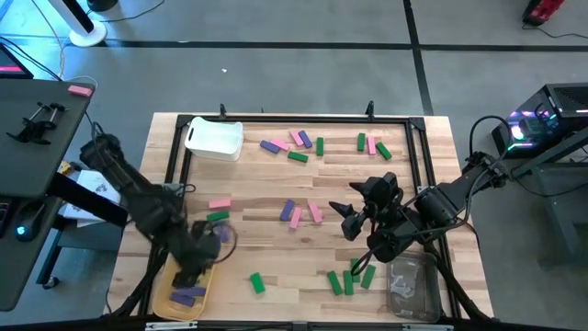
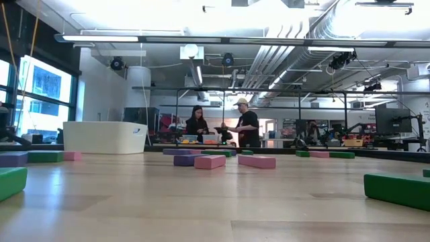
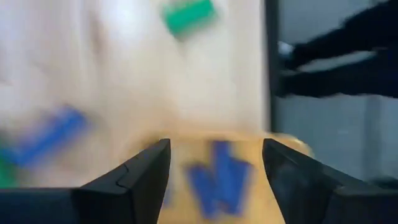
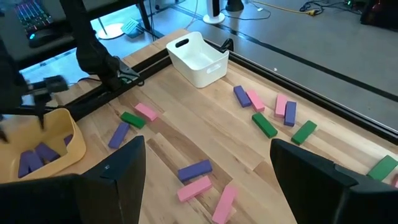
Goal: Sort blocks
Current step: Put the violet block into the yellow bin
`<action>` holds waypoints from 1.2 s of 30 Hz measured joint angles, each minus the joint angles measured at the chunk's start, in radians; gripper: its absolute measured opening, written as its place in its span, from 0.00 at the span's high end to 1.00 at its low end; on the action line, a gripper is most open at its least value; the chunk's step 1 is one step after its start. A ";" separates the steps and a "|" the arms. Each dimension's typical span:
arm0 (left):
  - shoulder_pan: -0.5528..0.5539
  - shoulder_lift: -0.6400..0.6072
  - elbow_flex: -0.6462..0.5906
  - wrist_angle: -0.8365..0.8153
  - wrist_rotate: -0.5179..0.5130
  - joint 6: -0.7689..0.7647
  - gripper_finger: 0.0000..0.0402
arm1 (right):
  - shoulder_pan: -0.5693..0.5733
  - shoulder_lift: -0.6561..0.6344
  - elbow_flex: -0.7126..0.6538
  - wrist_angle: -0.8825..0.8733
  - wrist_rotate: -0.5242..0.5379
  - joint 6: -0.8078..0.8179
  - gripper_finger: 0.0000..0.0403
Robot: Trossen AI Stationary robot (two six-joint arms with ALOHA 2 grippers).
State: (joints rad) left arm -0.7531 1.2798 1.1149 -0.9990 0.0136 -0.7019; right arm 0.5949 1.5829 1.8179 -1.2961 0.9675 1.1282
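At the near left corner of the tabletop [image 1: 276,198], the left tool [image 1: 191,272] hangs over the yellow bin [image 1: 163,301], its fingers spread wide and empty; purple blocks [image 1: 188,295] lie in the bin beneath. A white bin [image 1: 214,140] stands toward the far left. Pink, green and purple blocks [image 1: 296,213] lie scattered across the middle and far side. On the right, the right tool [image 1: 349,217] hovers above the wood with fingers wide, holding nothing, green blocks [image 1: 349,279] near it and a clear bin [image 1: 411,287] at the near right corner.
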 joint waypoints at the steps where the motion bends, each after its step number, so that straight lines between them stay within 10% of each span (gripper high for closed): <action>1: 0.040 0.004 0.011 -0.025 -0.028 0.074 0.39 | 0.000 0.000 0.000 0.003 0.000 0.000 0.31; 11: 0.444 0.165 -0.039 -0.094 -0.017 0.972 0.39 | -0.001 0.009 0.000 0.076 0.045 0.000 0.31; 15: 0.481 0.209 -0.119 -0.094 0.118 1.027 0.39 | -0.015 0.022 0.000 0.107 0.044 0.000 0.31; 22: 0.451 0.212 -0.284 0.051 -0.064 1.193 0.42 | -0.049 0.054 0.000 0.135 0.028 0.001 0.31; 36: 0.422 0.211 -0.350 0.124 0.051 1.194 0.43 | -0.078 0.062 0.000 0.135 -0.017 0.000 0.31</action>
State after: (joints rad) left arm -0.3313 1.4908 0.7650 -0.8748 0.0648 0.4920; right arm 0.5171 1.6451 1.8179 -1.1614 0.9508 1.1278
